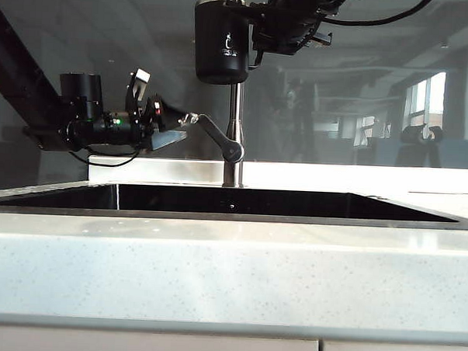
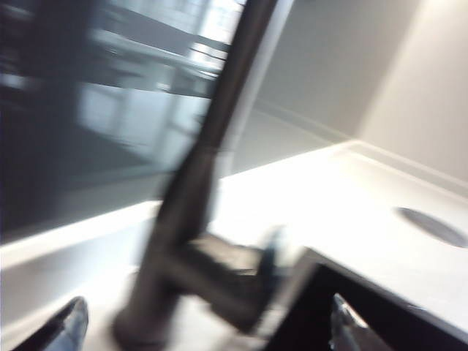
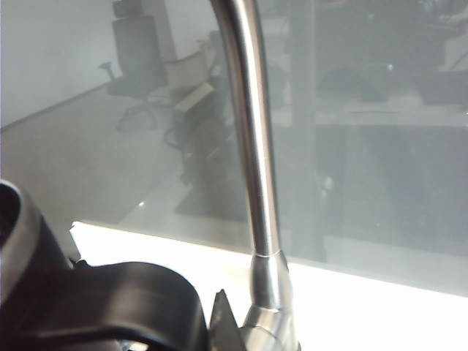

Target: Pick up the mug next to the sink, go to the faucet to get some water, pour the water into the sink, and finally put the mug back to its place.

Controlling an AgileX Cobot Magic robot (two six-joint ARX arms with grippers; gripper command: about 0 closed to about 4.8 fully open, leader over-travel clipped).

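The black mug (image 1: 222, 39) hangs upright high over the sink (image 1: 233, 200), just left of the faucet (image 1: 235, 106) stem and under its spout. My right gripper (image 1: 259, 37) reaches in from the right and is shut on the mug's handle (image 3: 124, 300). In the right wrist view one fingertip (image 3: 221, 314) shows beside the handle, with the steel faucet (image 3: 252, 146) right behind. My left gripper (image 1: 163, 110) is open at the left, close to the end of the faucet lever (image 1: 216, 136). The blurred left wrist view shows the lever (image 2: 227, 274) between the wide-apart fingertips (image 2: 69, 325).
A speckled white counter (image 1: 230, 269) runs along the front of the sink. A glass pane (image 1: 362, 88) stands behind the faucet, with office furniture beyond it. A round dark fitting (image 2: 433, 225) lies in the counter beside the sink.
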